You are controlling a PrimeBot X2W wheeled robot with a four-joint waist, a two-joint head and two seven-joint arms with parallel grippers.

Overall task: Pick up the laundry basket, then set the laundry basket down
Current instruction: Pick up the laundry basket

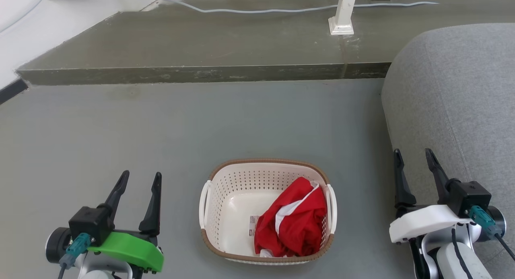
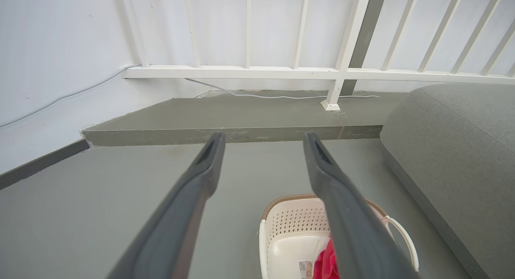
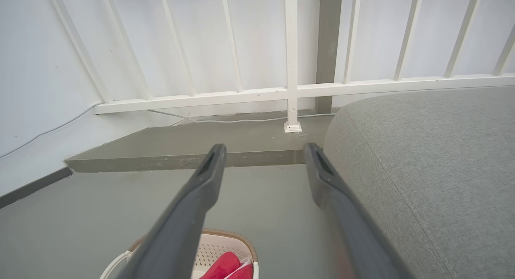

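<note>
Since the laundry basket (image 1: 257,178) sits on the floor (image 1: 161,130) between the two hands, touched by neither, the step in hand looks like the reach for its handles (image 1: 203,204). The left hand (image 1: 141,175) and the right hand (image 1: 413,151) both have fingers (image 1: 153,202) apart, holding nothing. A red garment (image 1: 295,222) bunches inside toward the right hand, so that side may weigh more; each hand should probably clamp its nearer handle and lift evenly. A grey sofa (image 1: 454,89) stands beside the right hand.
</note>
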